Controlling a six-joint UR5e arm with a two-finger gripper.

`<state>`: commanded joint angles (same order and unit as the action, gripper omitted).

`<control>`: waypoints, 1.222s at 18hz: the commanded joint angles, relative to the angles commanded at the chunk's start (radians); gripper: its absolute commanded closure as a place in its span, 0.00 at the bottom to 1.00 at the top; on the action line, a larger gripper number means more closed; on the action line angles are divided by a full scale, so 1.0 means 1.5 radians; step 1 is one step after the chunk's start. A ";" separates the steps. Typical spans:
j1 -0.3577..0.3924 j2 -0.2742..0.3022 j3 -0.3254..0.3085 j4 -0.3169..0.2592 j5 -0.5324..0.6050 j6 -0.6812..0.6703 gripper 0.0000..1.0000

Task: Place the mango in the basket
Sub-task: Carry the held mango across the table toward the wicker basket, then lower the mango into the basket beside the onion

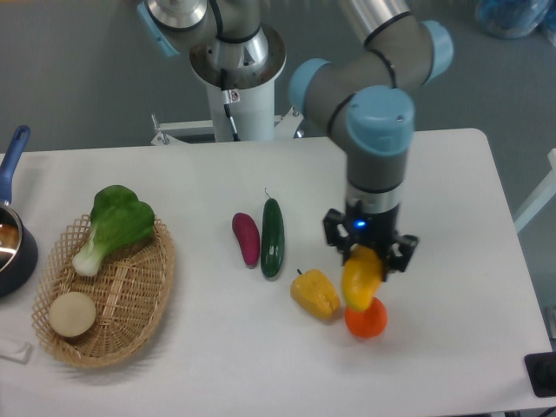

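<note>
End effector (368,257): clamped on the mango, pointed down, right of frame centre.
Mango (360,280): held above the table (452,217), overlapping the orange (366,318) in view, just right of the yellow bell pepper (315,294).
Basket (130,300): lower left of the frame; a bok choy (113,225) is laid over its upper rim, a pale round onion (71,314) at its lower end.
Pot (12,234): left edge, blue handle, contents cannot be told.
Centre: purple eggplant (246,237) beside a cucumber (272,237).
</note>
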<state>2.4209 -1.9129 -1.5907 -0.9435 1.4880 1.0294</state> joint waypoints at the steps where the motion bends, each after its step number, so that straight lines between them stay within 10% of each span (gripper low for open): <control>1: -0.019 0.000 -0.001 0.007 0.000 -0.019 0.85; 10: -0.180 0.046 -0.050 0.015 0.001 -0.271 0.76; 16: -0.275 -0.026 -0.047 0.092 0.000 -0.310 0.68; 22: -0.300 -0.055 -0.041 0.095 0.004 -0.310 0.38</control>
<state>1.9712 -1.9956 -1.6521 -0.8007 1.4941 0.5645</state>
